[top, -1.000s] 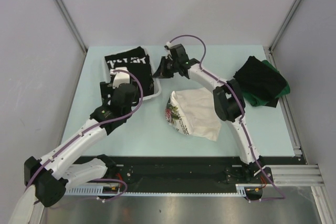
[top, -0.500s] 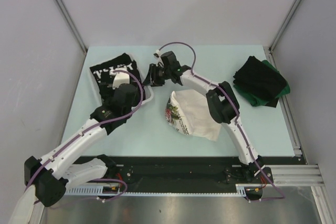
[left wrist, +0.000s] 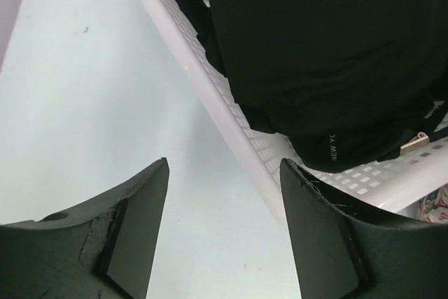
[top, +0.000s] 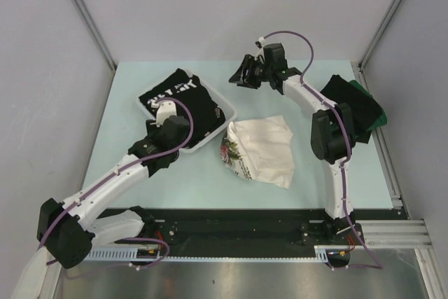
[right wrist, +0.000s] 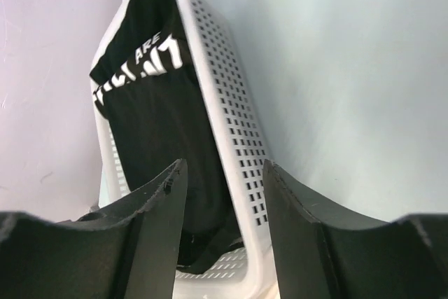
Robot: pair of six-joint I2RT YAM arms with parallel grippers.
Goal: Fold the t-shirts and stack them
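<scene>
A black t-shirt with white lettering lies in the white mesh basket at the left middle. My left gripper is open and empty at the basket's near-left rim; the black t-shirt fills the far side of that view. My right gripper is open and empty above the table at the back, right of the basket; its view looks onto the basket wall and the lettered t-shirt. The white floral t-shirt lies crumpled in the middle. A plain black t-shirt lies on a dark green one at the right.
Grey walls stand close on both sides and behind the table. A metal rail runs along the table's right edge. The right arm's forearm hangs over the space between the floral t-shirt and the dark pile.
My right gripper has drawn back from the basket's right rim to the back right. The basket has turned and shifted right. My left gripper stays at its near-left rim.
</scene>
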